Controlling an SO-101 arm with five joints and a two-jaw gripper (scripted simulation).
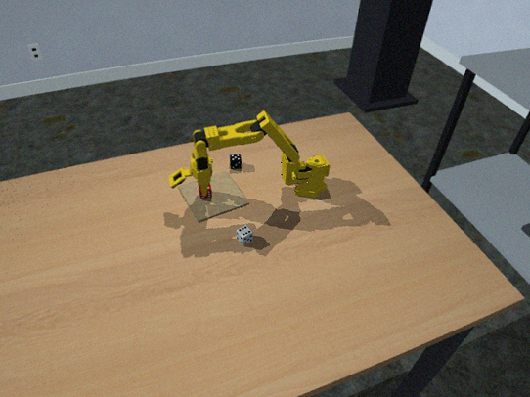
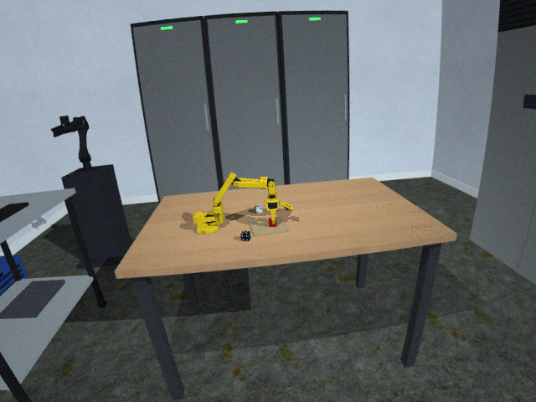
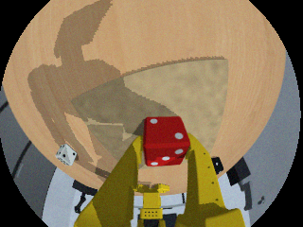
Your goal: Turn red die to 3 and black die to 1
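Gripping the red die [image 3: 166, 140], the claw [image 3: 163, 151] hangs over the mat [image 1: 227, 196], inside its edges.

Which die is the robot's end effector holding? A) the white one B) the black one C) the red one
C: the end effector is shut on the red die over the mat, while the black die and the white die sit on the table off the mat.
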